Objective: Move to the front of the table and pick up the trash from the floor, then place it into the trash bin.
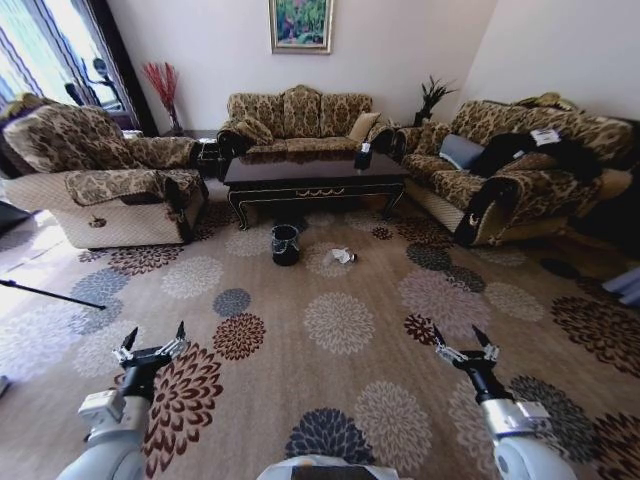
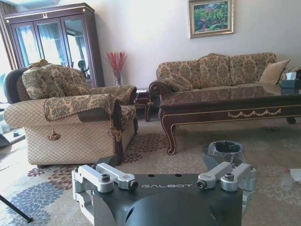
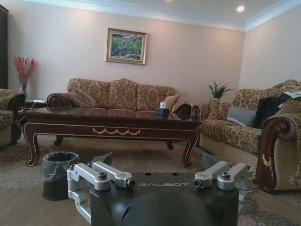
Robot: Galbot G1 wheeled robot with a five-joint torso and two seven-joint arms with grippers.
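Floor [image 1: 340, 400] is mostly open carpet, robot's parked well back from the counter [image 1: 315, 172] at the far side, so imo it's on the drive-up step. Bin [image 1: 285, 244] sits just in front of the counter, trash [image 1: 342, 257] on the carpet just right of it. Left claw [image 1: 152, 345] & right claw [image 1: 463, 346] both held low up front, spread open, holding nothing. Next: roll fwd till the trash is in reach

My 2 arms are pale grey, ending in black wrists. Each hand, left hand [image 1: 152, 343] and right hand [image 1: 462, 341], has silver linkages, dark pointed fingertips [image 1: 129, 337], visible screws and "GALBOT" lettering.
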